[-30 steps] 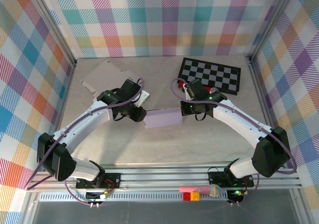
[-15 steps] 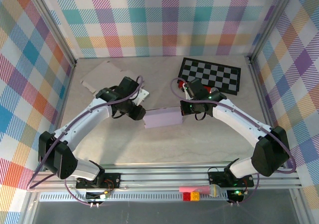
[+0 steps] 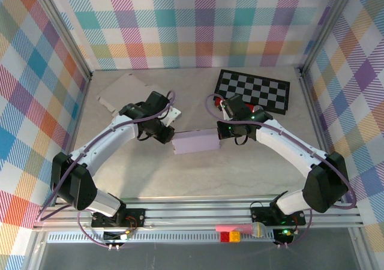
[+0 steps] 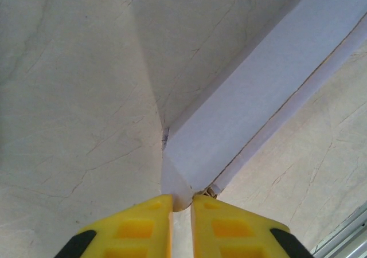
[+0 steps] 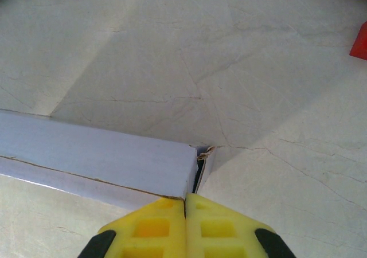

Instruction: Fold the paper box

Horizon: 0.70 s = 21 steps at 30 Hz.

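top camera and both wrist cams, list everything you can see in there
box: one, lavender, table centre, between the two grippers
checkerboard: one, black and white, back right
cardboard: flat pieces, count unclear, tan, back left
white brackets: two, one on each arm
red pieces: count unclear, at the checkerboard's near edge
blocks: two, red and yellow, front rail
pink stick: one, front rail
table: one, pale marble
walls: multicolour plaid, three sides
left gripper: yellow fingers, closing at the box's left end corner
right gripper: yellow fingers, shut, at the box's right end
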Motion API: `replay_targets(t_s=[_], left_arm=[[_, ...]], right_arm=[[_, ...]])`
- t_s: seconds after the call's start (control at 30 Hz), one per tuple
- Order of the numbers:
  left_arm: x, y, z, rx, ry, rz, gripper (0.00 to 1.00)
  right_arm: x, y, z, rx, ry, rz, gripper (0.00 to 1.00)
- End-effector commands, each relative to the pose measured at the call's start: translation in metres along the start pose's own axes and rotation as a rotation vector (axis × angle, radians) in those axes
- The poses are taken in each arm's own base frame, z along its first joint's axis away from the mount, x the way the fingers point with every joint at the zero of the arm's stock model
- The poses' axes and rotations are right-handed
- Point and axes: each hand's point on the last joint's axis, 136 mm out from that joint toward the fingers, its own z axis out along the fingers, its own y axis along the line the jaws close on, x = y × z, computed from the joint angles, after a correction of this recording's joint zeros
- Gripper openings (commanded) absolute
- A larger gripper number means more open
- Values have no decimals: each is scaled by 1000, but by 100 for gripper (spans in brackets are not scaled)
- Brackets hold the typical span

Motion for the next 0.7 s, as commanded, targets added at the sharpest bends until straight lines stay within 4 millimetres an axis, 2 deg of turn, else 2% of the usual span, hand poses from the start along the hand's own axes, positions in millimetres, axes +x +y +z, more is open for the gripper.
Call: replay_targets(t_s=[0.0,0.17,0.33,0.67], left_arm=[[-12,1,-5,15,-36,-4,10],[-15,-2,-5,33,-33,-17,7],[-17,-7,-4,67,-24,-45,0],[-14,-19,-11,131,27,-140,0]], right_arm=[[-3,4,-3,-9,4,7,0],[-4,5,-3,-12,2,9,0],[-3,5,-2,-11,5,12,0],[-8,7,-3,-13,4,9,0]])
